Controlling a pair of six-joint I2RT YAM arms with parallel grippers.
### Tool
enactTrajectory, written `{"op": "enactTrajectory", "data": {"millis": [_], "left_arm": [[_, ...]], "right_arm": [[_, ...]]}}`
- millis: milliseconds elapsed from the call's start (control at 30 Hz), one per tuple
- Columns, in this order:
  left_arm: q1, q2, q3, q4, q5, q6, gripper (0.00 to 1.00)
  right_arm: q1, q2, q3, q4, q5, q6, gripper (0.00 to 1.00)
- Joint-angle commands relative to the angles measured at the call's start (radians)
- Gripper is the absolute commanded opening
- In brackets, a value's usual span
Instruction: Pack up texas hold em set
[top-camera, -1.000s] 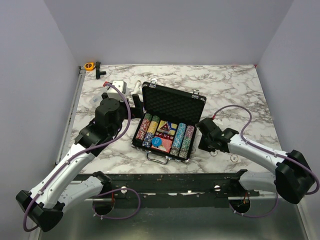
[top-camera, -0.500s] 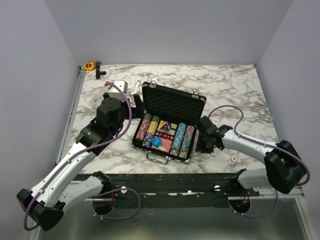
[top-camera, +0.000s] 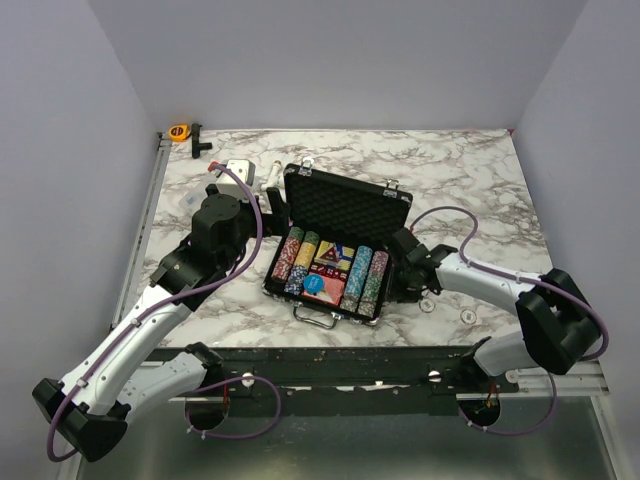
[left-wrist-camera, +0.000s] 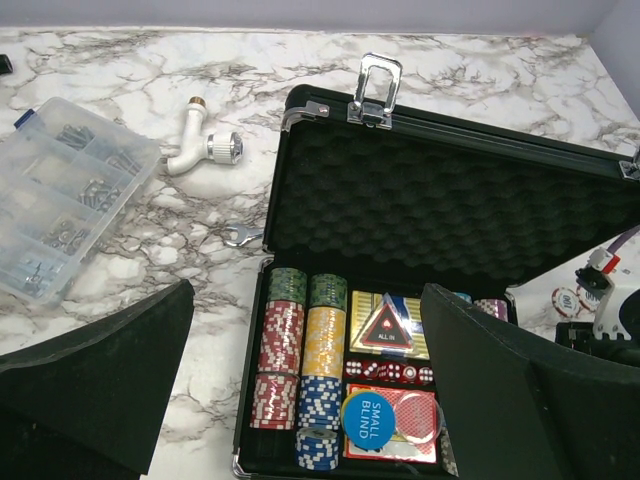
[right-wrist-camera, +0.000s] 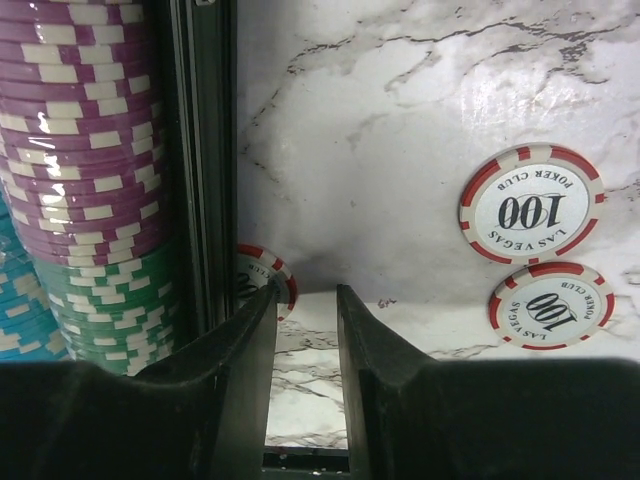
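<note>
Case: the black briefcase (top-camera: 345, 208) sits open at the middle of the table, with its foam-lined lid tilted back.
Already packed: the rows of poker chips (left-wrist-camera: 285, 345) fill the side slots. The dice (left-wrist-camera: 388, 372), the red card deck (left-wrist-camera: 418, 428) and the blue "small blind" disc (left-wrist-camera: 368, 420) lie in the centre bay.
Left to pack: three red-and-white 100 chips lie on the marble just right of the case, with another chip farther right. You can see two of them (right-wrist-camera: 530, 205) (right-wrist-camera: 552, 303) near each other in the right wrist view. The third (right-wrist-camera: 262, 283) lies against the case wall, partly hidden by a finger.
Right gripper (right-wrist-camera: 307, 293): it is low over the table beside the case wall. Its jaws are parted by a narrow gap and the edge of the chip by the case wall shows between them, but it holds nothing.
Left gripper (left-wrist-camera: 308, 295): its jaws are spread wide and empty, and it hovers at the left edge of the case.
Progress: you are most of the way there, judging by the full tray.
Remaining steps: you probably need to collect the loose chips into the case, then lower the lid and latch it.
Watch for: the chip against the wall may be awkward to pinch.
</note>
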Motion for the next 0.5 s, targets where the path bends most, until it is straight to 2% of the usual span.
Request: {"op": "enactTrajectory", "data": {"millis": [0, 100, 300, 467], "left_arm": [[0.005, -0.017, 0.026, -0.011, 0.018, 0.001, 0.94], [0.005, -0.019, 0.027, -0.011, 0.020, 0.000, 0.94], [0.006, -0.022, 0.026, -0.012, 0.022, 0.001, 0.94], [0.005, -0.024, 0.028, -0.012, 0.021, 0.001, 0.94]], "right_arm": [[0.002, 0.053, 0.035, -0.066, 0.056, 0.007, 0.29], [0.002, 0.090, 0.051, -0.135, 0.107, 0.049, 0.17], [0.001, 0.095, 0.032, -0.169, 0.127, 0.093, 0.16], [0.001, 0.108, 0.044, -0.260, 0.204, 0.137, 0.16]]}}
